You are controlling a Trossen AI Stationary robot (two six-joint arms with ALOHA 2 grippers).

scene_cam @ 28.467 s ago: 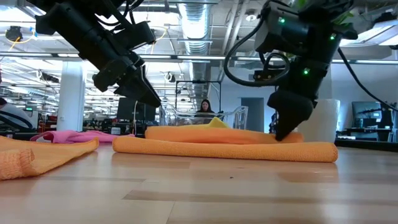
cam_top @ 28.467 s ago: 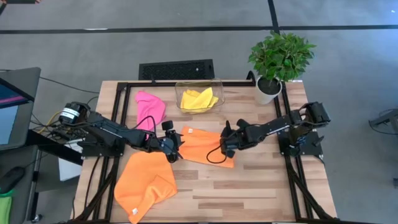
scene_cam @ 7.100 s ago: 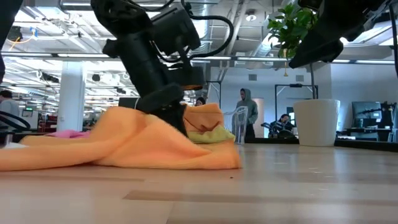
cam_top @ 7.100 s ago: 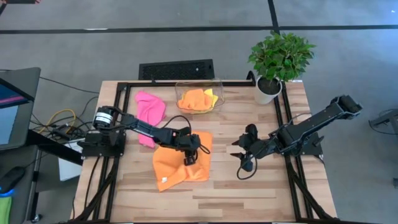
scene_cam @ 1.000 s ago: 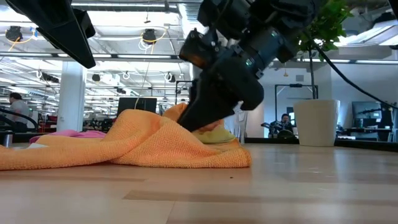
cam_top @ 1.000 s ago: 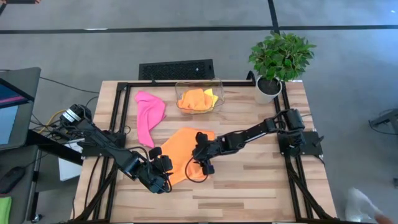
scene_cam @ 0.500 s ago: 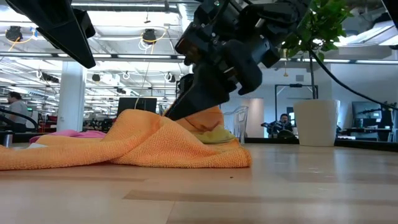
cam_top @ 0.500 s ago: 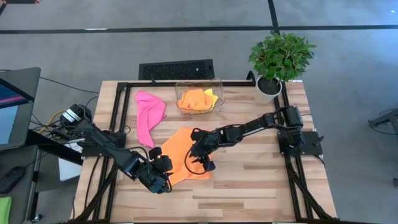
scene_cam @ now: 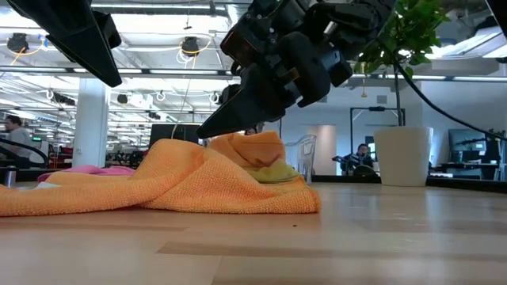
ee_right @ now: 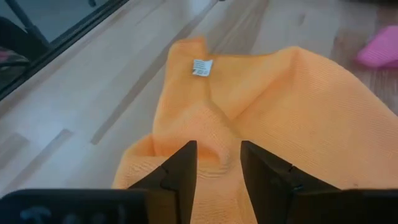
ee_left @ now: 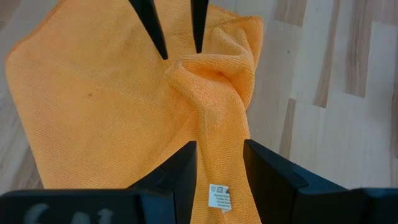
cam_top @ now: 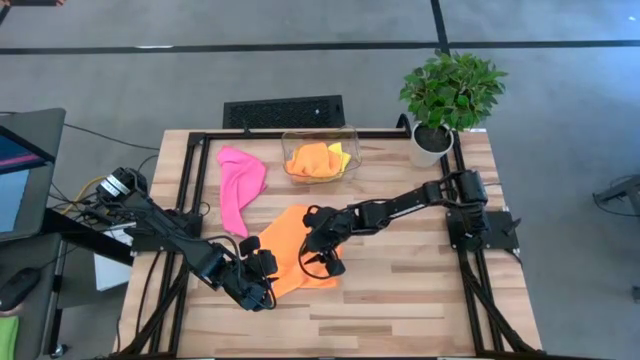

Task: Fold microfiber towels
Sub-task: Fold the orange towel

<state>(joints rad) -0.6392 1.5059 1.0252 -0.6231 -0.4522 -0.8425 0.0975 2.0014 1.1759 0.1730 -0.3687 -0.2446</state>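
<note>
An orange microfiber towel (cam_top: pixel 285 250) lies crumpled on the table's middle, with a raised fold (ee_left: pixel 205 78) and a white label (ee_left: pixel 217 191) at its near corner. My right gripper (cam_top: pixel 316 262) is open, its fingertips (ee_left: pixel 163 55) just above that fold, slanting down toward the table's left (scene_cam: pixel 202 133). My left gripper (cam_top: pixel 268 268) hangs open above the towel's near corner (ee_left: pixel 221 155). A pink towel (cam_top: pixel 240 185) lies flat at the far left. An orange towel (cam_top: pixel 315 158) and a yellow one (cam_top: pixel 343 160) sit in the clear bin (cam_top: pixel 350 140).
A potted plant (cam_top: pixel 450 95) stands at the far right corner, its white pot (scene_cam: pixel 404 154) on the wood. The black frame rails (cam_top: pixel 190 200) run along both sides. Bare wood lies to the right of and nearer than the orange towel.
My right gripper has risen off the orange towel's raised fold and tipped from steeply down to a flatter slant, pointing toward the table's left. The towel keeps its crumpled shape.
</note>
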